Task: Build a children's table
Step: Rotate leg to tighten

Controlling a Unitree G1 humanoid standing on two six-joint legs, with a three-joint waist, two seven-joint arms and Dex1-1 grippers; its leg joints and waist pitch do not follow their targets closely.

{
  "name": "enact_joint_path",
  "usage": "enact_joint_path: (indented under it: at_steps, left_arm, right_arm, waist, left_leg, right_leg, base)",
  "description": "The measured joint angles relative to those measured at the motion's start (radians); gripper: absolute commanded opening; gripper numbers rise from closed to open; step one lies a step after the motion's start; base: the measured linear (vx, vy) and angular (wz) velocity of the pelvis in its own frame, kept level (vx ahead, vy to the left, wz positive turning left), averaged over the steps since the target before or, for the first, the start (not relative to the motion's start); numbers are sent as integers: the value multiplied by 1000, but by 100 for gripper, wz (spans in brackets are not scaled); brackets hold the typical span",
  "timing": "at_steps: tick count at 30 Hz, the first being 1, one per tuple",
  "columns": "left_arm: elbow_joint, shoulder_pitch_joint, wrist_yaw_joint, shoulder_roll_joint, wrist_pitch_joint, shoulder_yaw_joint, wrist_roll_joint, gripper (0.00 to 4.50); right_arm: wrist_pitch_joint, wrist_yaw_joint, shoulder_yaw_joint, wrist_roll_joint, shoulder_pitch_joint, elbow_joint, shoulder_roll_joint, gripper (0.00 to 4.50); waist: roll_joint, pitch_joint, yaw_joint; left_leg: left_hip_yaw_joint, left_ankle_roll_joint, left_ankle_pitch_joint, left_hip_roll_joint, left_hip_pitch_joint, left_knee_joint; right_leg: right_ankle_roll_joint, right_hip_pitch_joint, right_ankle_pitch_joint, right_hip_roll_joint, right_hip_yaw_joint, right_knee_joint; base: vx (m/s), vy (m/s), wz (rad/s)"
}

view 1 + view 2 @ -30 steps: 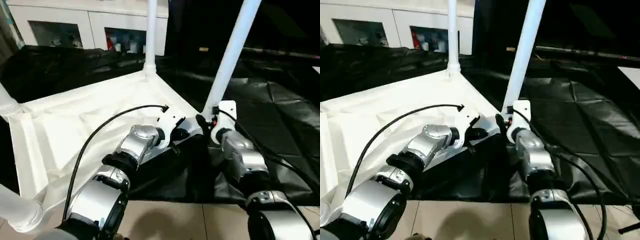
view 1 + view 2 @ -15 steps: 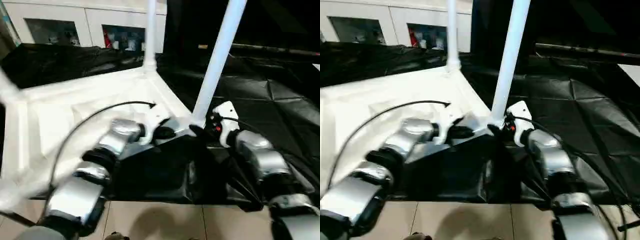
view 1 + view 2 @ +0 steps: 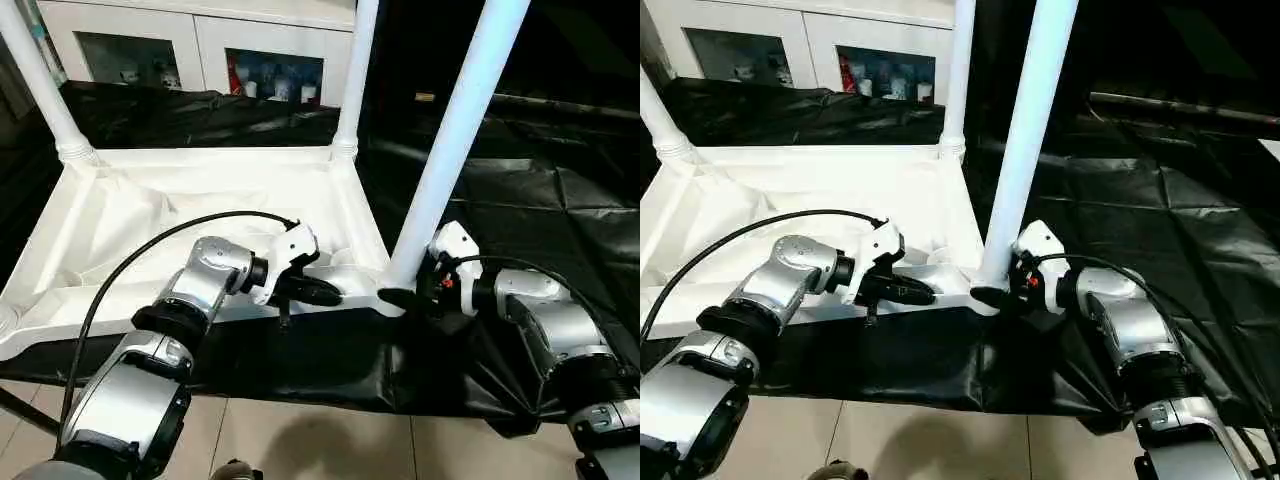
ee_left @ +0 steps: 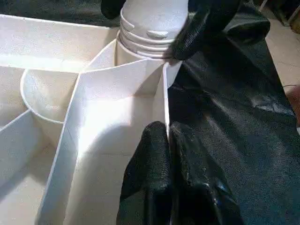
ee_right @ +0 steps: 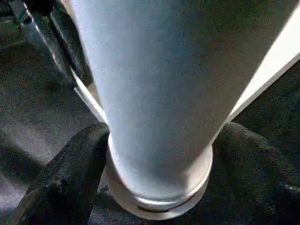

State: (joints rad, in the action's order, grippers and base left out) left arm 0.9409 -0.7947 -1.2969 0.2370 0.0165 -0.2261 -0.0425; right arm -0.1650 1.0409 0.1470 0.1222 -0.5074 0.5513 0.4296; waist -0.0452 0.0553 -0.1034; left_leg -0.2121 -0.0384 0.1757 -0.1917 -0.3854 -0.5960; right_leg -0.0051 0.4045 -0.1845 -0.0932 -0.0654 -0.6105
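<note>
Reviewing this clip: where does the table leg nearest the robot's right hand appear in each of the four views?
Left eye view: the near leg rises right of centre to the top edge.
Right eye view: it stands centre, base by the right hand.
Left wrist view: its ribbed base sits at the tabletop corner.
Right wrist view: the shaft rises between two black fingers.
Shared landmark: the corner socket.

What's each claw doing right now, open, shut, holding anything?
Left claw: shut on the tabletop's rim.
Right claw: open wide, fingers either side of the near leg's base; contact unclear.
</note>
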Motion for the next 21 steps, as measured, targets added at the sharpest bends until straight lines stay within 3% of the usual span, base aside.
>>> enact_joint_path:
  at_steps: [3,4,9,17,21]
  left_arm:
    - [-7,2,-1,1,5,0,0,0]
    - [-7,2,-1,1,5,0,0,0]
    - [-7,3,-1,4,5,0,0,0]
    - [-17,9,2,7,6,1,0,0]
    - [-3,-4,135,-21,23,9,-22,0]
  right_arm:
    - [-1,5,-1,2,0,0,-1,357]
    - [-2,6,-1,2,0,0,-2,332]
    - [-2,7,-1,2,-1,3,-7,293]
    - [-7,0,-8,2,-1,6,-18,276]
    - [-6,-185,-75,4,-12,77,-107,275]
  waist:
    - [0,0,1]
    - [-1,0,1]
    - [-1,1,3]
    - [-2,1,7]
    - [-8,-1,17]
  left_leg:
    - [0,0,0,0,0,0]
    - [0,0,0,0,0,0]
    - [0,0,0,0,0,0]
    - [0,0,0,0,0,0]
    - [0,0,0,0,2,-1]
  right_leg:
    - [0,0,0,0,0,0]
    - [0,0,0,0,0,0]
    - [0,0,0,0,0,0]
    - [0,0,0,0,0,-1]
    - [0,-1,0,0,1,-1]
  base:
    - [0,0,0]
    - [0,0,0]
    - [0,0,0]
    - [0,0,0]
    - [0,0,0]
